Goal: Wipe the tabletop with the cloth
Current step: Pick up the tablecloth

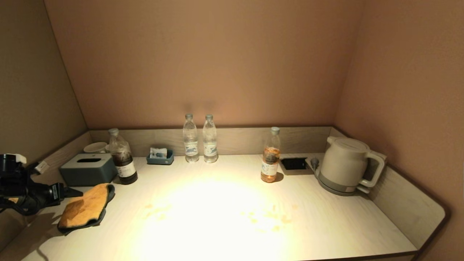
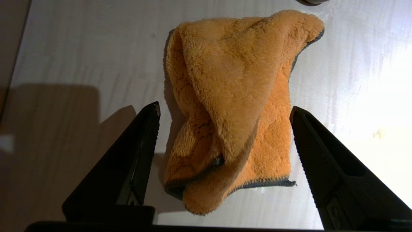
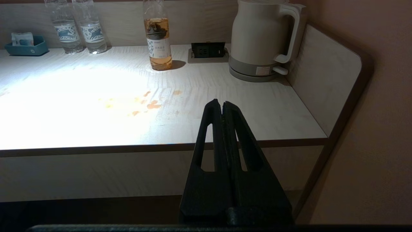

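Two fingers of my left gripper point(image 2: 223, 112) stand spread above the crumpled orange fuzzy cloth point(image 2: 231, 106), lying on the pale wood-grain tabletop's point(image 1: 224, 217) left side. My right gripper point(image 3: 222, 104), fingers pressed together, hangs before the front edge.

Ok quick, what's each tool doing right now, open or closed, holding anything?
Left tool: open, over the cloth, holding nothing.
Right tool: closed, empty, parked off the tabletop.
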Tool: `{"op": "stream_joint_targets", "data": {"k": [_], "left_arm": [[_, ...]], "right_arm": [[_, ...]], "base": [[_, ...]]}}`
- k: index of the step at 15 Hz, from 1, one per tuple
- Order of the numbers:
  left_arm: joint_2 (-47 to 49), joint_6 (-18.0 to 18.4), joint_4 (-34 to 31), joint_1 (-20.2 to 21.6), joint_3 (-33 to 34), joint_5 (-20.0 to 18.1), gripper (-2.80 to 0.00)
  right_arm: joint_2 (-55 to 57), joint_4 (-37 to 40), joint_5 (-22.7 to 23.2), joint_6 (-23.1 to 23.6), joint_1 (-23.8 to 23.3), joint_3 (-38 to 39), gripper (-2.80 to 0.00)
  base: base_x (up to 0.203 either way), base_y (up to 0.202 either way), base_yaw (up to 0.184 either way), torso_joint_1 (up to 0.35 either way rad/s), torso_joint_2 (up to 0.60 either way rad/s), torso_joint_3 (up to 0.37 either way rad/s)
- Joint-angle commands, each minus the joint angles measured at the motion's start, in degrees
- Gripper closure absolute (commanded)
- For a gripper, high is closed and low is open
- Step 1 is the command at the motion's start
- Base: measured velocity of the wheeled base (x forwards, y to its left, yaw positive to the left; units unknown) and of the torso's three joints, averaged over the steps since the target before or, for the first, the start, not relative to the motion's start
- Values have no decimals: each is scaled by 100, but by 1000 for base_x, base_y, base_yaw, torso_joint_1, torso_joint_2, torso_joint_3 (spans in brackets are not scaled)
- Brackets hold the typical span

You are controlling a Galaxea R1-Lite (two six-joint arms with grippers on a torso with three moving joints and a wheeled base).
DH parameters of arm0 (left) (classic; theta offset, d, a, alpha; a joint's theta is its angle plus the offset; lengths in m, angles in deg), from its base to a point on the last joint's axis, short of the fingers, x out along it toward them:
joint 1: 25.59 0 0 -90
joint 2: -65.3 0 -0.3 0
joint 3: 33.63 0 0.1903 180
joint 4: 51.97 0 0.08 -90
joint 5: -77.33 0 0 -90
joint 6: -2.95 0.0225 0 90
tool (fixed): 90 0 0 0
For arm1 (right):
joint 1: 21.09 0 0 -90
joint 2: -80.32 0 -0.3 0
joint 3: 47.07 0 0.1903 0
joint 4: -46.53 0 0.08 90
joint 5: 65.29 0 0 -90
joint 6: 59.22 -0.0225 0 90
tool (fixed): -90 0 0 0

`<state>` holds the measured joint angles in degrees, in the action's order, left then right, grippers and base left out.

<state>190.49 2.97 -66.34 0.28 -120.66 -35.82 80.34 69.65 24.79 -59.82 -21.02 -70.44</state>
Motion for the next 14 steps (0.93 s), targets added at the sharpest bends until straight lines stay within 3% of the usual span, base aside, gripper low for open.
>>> {"op": "stream_joint_targets", "data": {"k": [1,10,11,14], "left_arm": [[182,16,41,-134,-49,-14,-280],[375,25,50,-372,-189,65,-280],[392,31,50,-372,-196,67,0],[489,121,58,-372,-190,170,0]], "right_arm": [[-2,-2,1,-2,1,0,0],[-2,-11,1,-2,1,0,0],[-2,-2,1,-2,1,0,0],[-2,-2,1,-2,1,0,0]], "base": [[0,0,0,0,0,0],[0,0,0,0,0,0],[0,0,0,0,0,0],[0,0,0,0,0,0]]}}
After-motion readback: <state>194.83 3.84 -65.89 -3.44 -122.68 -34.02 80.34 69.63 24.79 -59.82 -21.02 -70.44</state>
